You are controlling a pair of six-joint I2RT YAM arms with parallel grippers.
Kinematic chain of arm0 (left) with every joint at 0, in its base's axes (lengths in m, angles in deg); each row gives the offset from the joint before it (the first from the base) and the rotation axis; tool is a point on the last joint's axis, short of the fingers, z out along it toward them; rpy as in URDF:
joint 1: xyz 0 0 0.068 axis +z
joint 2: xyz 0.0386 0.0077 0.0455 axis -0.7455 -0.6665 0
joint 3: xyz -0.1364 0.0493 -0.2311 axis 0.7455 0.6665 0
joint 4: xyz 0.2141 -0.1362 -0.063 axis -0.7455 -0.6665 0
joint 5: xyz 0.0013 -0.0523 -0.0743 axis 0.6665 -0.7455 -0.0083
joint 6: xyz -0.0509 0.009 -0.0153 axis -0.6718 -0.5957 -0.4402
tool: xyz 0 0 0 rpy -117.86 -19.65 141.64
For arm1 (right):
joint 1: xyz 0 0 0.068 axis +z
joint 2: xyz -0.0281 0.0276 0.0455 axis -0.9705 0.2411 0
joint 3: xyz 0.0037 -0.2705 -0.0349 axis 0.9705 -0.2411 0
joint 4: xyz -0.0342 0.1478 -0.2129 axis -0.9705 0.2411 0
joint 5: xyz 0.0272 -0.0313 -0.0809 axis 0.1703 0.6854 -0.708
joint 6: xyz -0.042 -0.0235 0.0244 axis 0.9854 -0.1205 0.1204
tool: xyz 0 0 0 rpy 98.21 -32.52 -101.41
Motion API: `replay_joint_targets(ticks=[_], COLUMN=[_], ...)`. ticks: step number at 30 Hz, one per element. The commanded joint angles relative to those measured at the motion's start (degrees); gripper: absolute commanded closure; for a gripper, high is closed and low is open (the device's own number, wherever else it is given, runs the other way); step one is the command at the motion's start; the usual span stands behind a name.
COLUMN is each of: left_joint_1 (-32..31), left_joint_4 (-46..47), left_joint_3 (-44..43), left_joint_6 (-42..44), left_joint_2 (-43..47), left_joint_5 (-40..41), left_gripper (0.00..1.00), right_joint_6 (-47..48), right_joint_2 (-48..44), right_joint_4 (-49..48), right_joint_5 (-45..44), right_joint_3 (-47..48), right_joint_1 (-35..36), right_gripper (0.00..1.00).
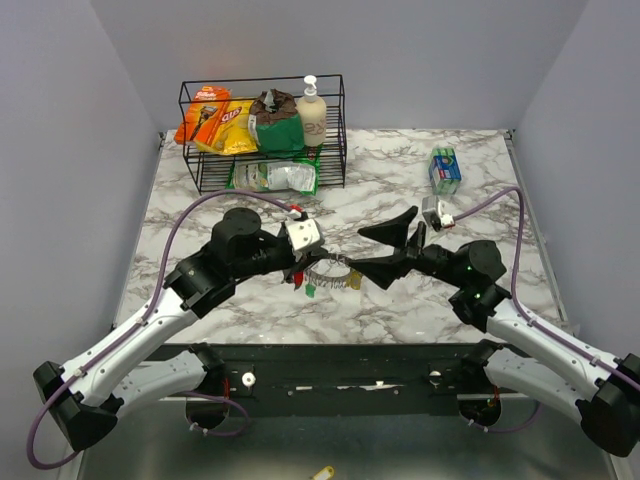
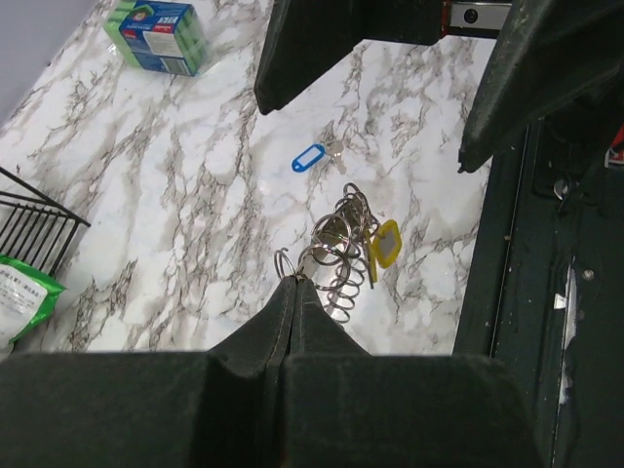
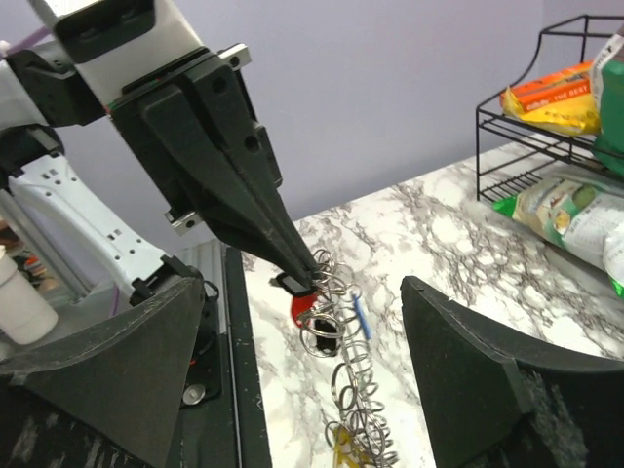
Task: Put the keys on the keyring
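Loops of silvery wire, the keyring (image 1: pixel 330 268), hang above the middle of the marble tabletop (image 1: pixel 390 160) in the overhead view. The left claw (image 1: pixel 300 270) is clamped on the ring's 9 o'clock end. A green-tagged key (image 1: pixel 310 290) sits at its 7 o'clock and a yellow-tagged key (image 1: pixel 354 282) at its 5 o'clock; whether either is threaded on is hard to tell from here. The right claw (image 1: pixel 358 248) gapes wide at the ring's 3 o'clock, gripping nothing. A black wire rack (image 1: pixel 262 135) stands at 12 o'clock and a blue-green box (image 1: pixel 445 170) at 2 o'clock.

From the left wrist, the fingertips (image 2: pixel 292 302) meet, pinched on one loop. The yellow tag lies against the coil. A blue-tagged key (image 2: pixel 310 157) lies alone at 12 o'clock, apart from the ring.

From the right wrist, its own fingers (image 3: pixel 107 370) stand far apart. A red-tagged key (image 3: pixel 304 307) shows just below the left claw's tips.
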Motion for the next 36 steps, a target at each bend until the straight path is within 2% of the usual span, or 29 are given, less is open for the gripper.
replay_joint_targets(ticks=[1,12,15,20,26,36], left_joint_1=[0.1,0.1,0.1,0.1,0.1,0.1], left_joint_4=[2.2,2.9,2.5,1.6,1.1,2.1], left_joint_3=[1.1,1.8,1.2,0.1,-1.1,-1.9], left_joint_6=[3.0,3.7,3.4,3.0,2.7,1.7], left_joint_2=[1.9,4.9,5.0,4.2,3.4,3.5], left_joint_5=[-0.4,-6.0,-8.6,-13.6,-15.6,-17.4], left_gripper=[1.0,1.0,1.0,1.0,1.0,1.0], right_joint_6=[2.1,5.8,7.4,7.3,6.6,6.5], right_joint_2=[-0.2,2.3,3.9,7.0,7.5,9.4], right_joint_4=[2.6,2.7,2.6,1.1,-0.7,0.1], right_joint_5=[-3.3,0.9,6.9,18.7,24.4,26.2], right_joint_3=[-0.6,1.0,2.8,6.9,7.6,8.6], right_joint_1=[0.3,0.3,0.3,0.3,0.3,0.3], right_gripper=[0.09,0.08,0.08,0.17,0.22,0.29])
